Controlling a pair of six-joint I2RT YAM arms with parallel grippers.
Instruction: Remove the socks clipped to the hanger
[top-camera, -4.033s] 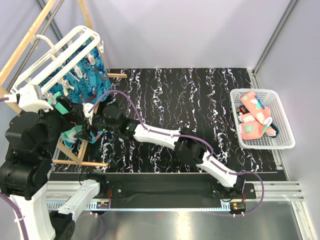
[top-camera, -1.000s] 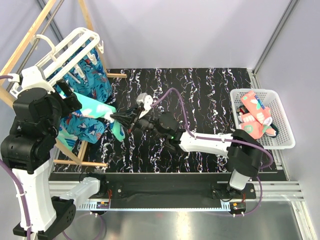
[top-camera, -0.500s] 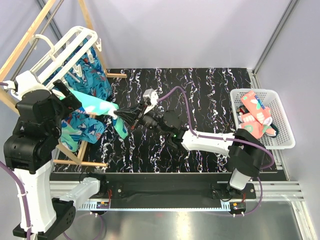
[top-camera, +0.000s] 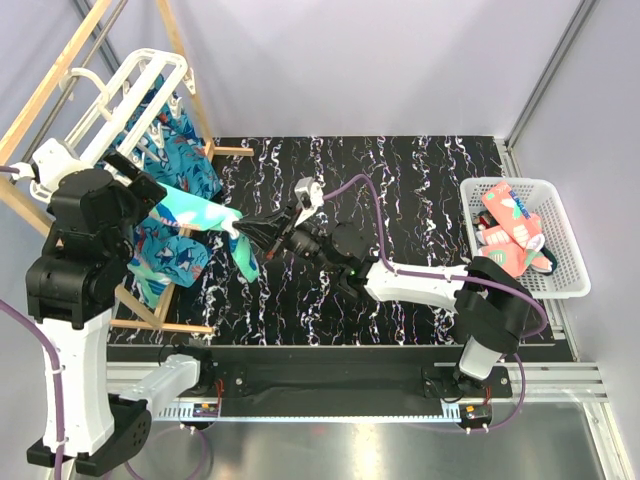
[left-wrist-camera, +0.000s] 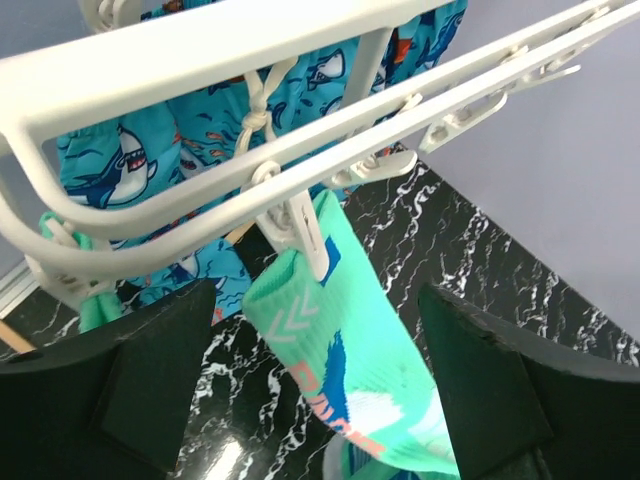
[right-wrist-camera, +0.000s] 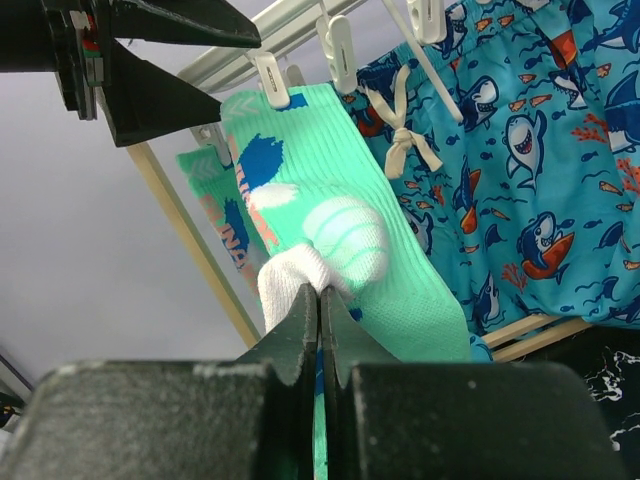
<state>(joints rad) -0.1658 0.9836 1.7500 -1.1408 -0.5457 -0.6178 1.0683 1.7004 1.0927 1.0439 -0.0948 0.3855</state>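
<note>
The white hanger (top-camera: 118, 92) hangs tilted at the far left, with blue shark-patterned fabric (top-camera: 180, 160) under it. A mint-green sock (top-camera: 200, 214) is stretched from a white clip (left-wrist-camera: 301, 226) toward the table's middle. My right gripper (top-camera: 241, 231) is shut on its white heel (right-wrist-camera: 296, 272). My left gripper (left-wrist-camera: 315, 395) stands open, with one finger on each side of the sock (left-wrist-camera: 345, 345) just below the clip, and touches neither. A second mint sock (right-wrist-camera: 207, 190) hangs behind the first. The hanger's bars (left-wrist-camera: 200, 62) cross the top of the left wrist view.
A white mesh basket (top-camera: 574, 268) at the right edge holds coral-pink socks (top-camera: 508, 236). Wooden poles of a frame (top-camera: 158, 326) stand under and behind the hanger at the left. Grey walls close in the black marbled table (top-camera: 400, 190).
My right gripper has drawn the sock's heel a little to the right, pulling it tauter. The hanger has swung up and left, and my left arm has shifted with it. The sock stays clipped.
</note>
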